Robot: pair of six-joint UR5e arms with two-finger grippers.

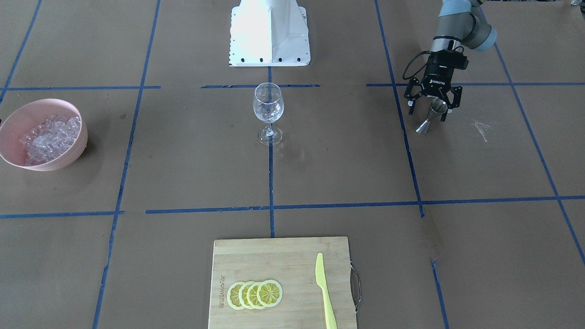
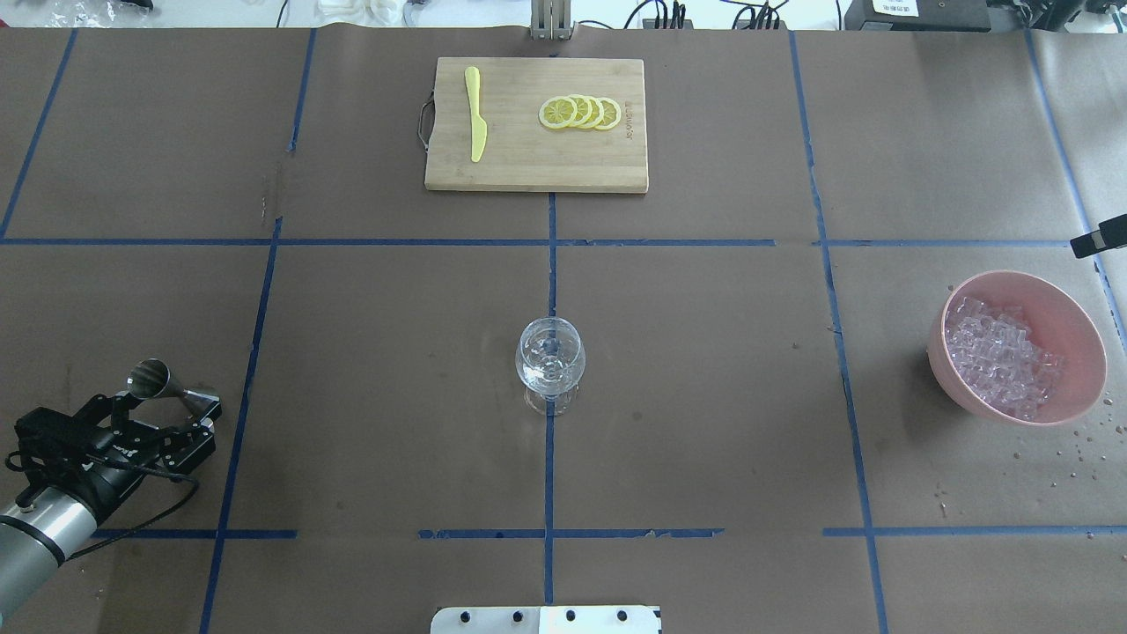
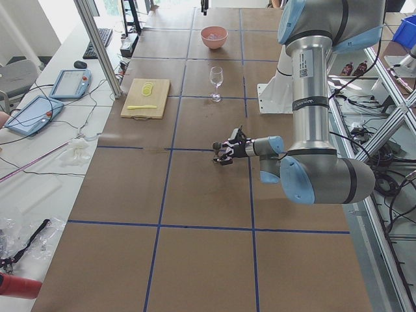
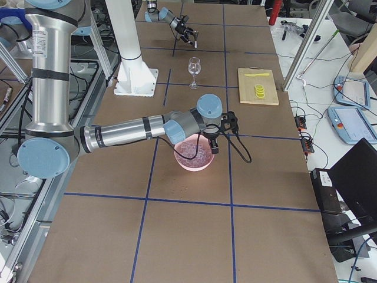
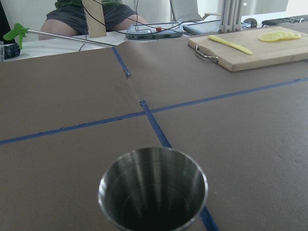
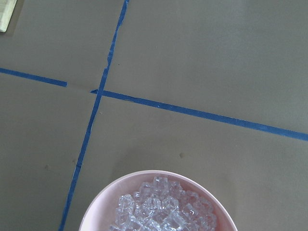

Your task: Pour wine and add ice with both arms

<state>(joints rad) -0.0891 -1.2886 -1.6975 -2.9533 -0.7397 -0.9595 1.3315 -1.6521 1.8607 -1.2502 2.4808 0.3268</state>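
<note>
A clear wine glass (image 1: 268,107) (image 2: 549,361) stands upright at the table's centre. I cannot make out any wine. My left gripper (image 1: 428,114) (image 2: 167,403) is open and low over the table, its fingers on either side of a steel jigger (image 1: 432,116) (image 5: 153,190). The ice (image 1: 48,137) (image 2: 999,357) (image 6: 163,209) fills a pink bowl (image 2: 1061,299). My right gripper (image 4: 213,147) hangs well above the bowl's rim. It is open.
A bamboo cutting board (image 2: 528,167) holds overlapping lemon slices (image 2: 581,112) and a yellow plastic knife (image 2: 475,123) on the far side from the robot. The white base block (image 1: 269,32) stands behind the glass. A person sits beyond the table edge in the left wrist view.
</note>
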